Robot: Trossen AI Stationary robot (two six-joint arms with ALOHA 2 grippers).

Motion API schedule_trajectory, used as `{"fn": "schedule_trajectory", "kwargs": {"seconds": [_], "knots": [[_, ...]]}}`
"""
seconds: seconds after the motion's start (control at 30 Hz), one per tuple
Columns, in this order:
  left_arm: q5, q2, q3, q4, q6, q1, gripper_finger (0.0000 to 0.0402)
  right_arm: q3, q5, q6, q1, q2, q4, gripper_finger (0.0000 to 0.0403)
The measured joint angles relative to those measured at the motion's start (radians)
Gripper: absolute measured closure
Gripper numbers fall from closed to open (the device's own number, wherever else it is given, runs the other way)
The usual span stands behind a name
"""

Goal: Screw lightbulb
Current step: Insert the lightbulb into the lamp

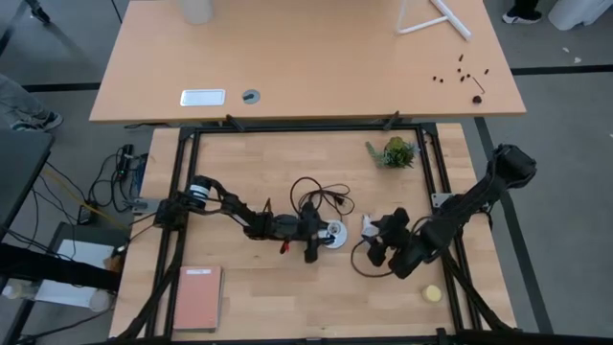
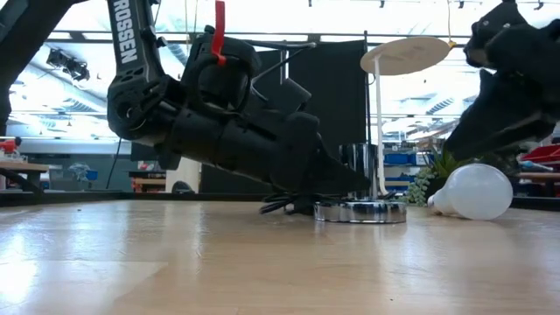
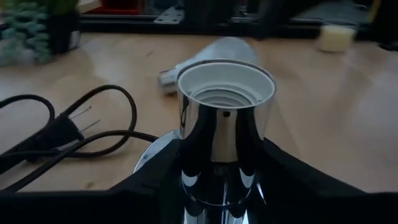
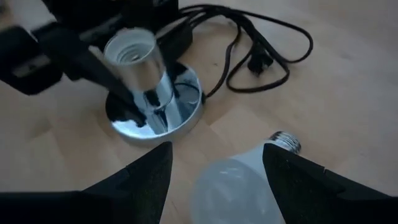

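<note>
High view: the left gripper (image 1: pixel 321 238) pinches the socket (image 1: pixel 333 234) at the counter (image 1: pixel 249 307) centre; the lightbulb (image 1: pixel 370 226) lies at the socket's three o'clock, half hidden under the right gripper (image 1: pixel 381 251).

Low view: the lightbulb (image 2: pixel 472 192) rests on its side on the counter, its screw end pointing toward the socket (image 2: pixel 360 210).

Left wrist view: fingers (image 3: pixel 155 180) clamp the chrome socket (image 3: pixel 225 124); the bulb (image 3: pixel 211 53) behind it is blurred.

Right wrist view: fingers (image 4: pixel 134 180) are spread either side of the lightbulb (image 4: pixel 249 177), which is cut off at the edge.
</note>
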Motion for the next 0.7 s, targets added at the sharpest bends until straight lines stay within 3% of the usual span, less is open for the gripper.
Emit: {"fn": "schedule_trajectory", "kwargs": {"seconds": [0.2, 0.43, 0.7], "knots": [[-0.070, 0.000, 0.000, -0.006, -0.050, 0.000, 0.0216, 0.113, 0.010, 0.159, 0.003, 0.140, -0.214, 0.0143], [-0.072, 0.000, 0.000, -0.006, -0.055, 0.000, 0.0212, 0.102, 0.107, 0.352, 0.067, 0.254, -0.232, 0.0142], [-0.054, 0.000, 0.000, -0.007, -0.056, 0.000, 0.0212, 0.106, 0.208, 0.460, 0.081, 0.364, -0.211, 0.0141]]}}
